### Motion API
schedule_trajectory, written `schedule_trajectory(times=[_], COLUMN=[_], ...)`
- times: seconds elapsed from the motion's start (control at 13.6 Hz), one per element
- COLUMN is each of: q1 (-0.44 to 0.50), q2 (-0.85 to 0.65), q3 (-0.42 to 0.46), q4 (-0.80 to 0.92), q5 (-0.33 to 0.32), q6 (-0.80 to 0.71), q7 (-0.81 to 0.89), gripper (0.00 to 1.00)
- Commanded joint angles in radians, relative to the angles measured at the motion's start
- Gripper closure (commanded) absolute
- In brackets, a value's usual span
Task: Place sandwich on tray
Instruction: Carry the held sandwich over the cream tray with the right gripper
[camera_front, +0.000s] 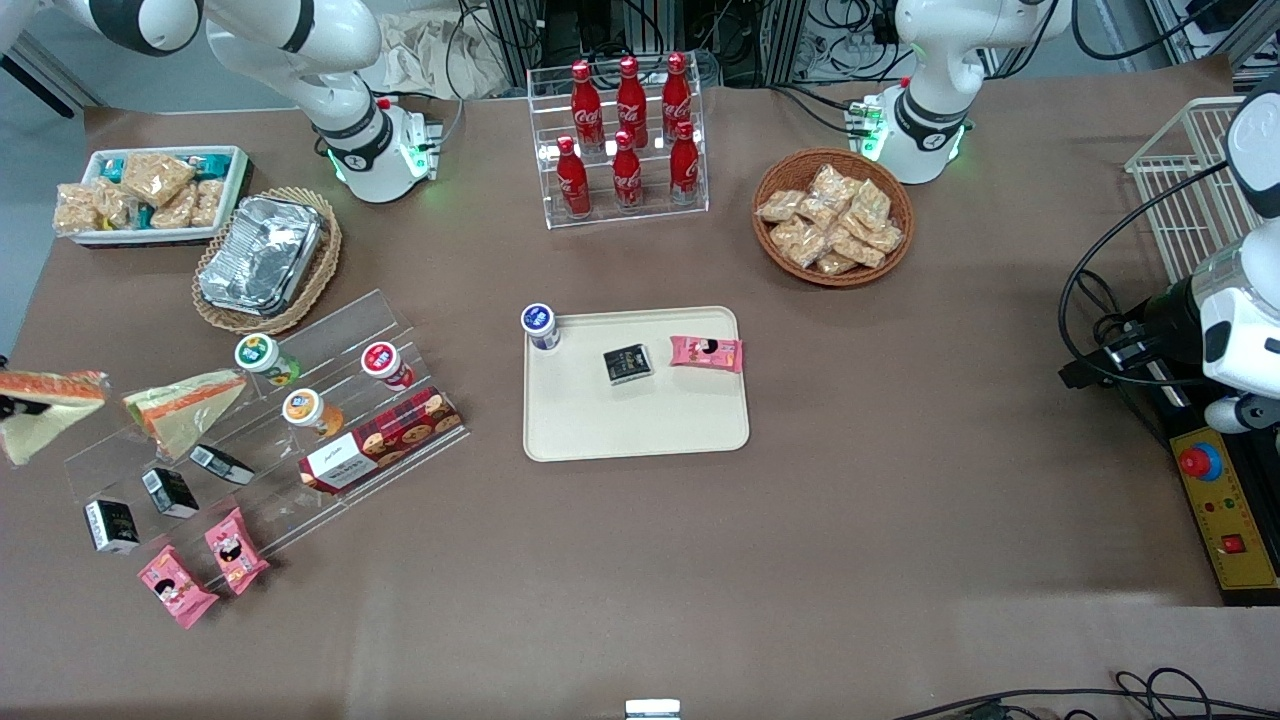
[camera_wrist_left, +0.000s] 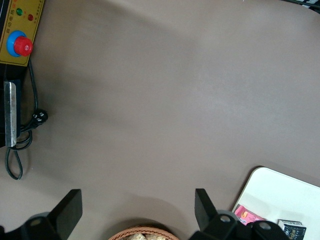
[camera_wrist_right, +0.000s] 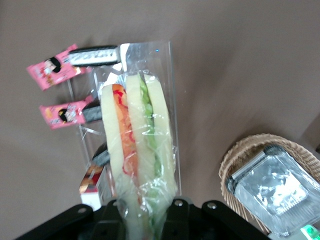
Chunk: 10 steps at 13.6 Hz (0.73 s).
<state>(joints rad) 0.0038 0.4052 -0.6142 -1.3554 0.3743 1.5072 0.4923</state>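
The sandwich (camera_front: 48, 400), a clear-wrapped wedge with pale bread and an orange-red and green filling edge, hangs in the air at the working arm's end of the table, above the tabletop beside the acrylic stand. My right gripper (camera_front: 20, 406) is shut on it; in the right wrist view the fingers clamp the wedge's narrow end (camera_wrist_right: 140, 215) and the sandwich (camera_wrist_right: 139, 140) sticks out from them. A second wedge sandwich (camera_front: 185, 405) lies on the acrylic step stand (camera_front: 330, 340). The cream tray (camera_front: 640, 425) lies mid-table, well apart from the gripper; its corner shows in the left wrist view (camera_wrist_left: 280, 187).
The tray holds a blue-lidded cup (camera_front: 539, 325), a black pack (camera_front: 627, 364) and a pink pack (camera_front: 706, 352). The stand carries cups, a cookie box (camera_front: 385, 440), black and pink packs. A foil container (camera_front: 262, 255) in a wicker basket, a snack dish (camera_front: 150, 192), cola rack (camera_front: 625, 140) and snack basket (camera_front: 832, 217) stand farther from the camera.
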Motion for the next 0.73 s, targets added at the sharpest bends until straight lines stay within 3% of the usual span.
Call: schedule_trajectory(times=[0.0, 0.44, 0.66], q1=[0.045, 0.303, 0.462], q2=[-0.051, -0.082, -0.059], q3=[-0.009, -0.001, 0.002], q4=[0.056, 0.056, 0.053], q5=[-0.017, -0.017, -0.014], q6=[-0.084, -0.093, -0.01], q7=[0.0, 0.387, 0.644], gripper=[1.0, 1.0, 1.0])
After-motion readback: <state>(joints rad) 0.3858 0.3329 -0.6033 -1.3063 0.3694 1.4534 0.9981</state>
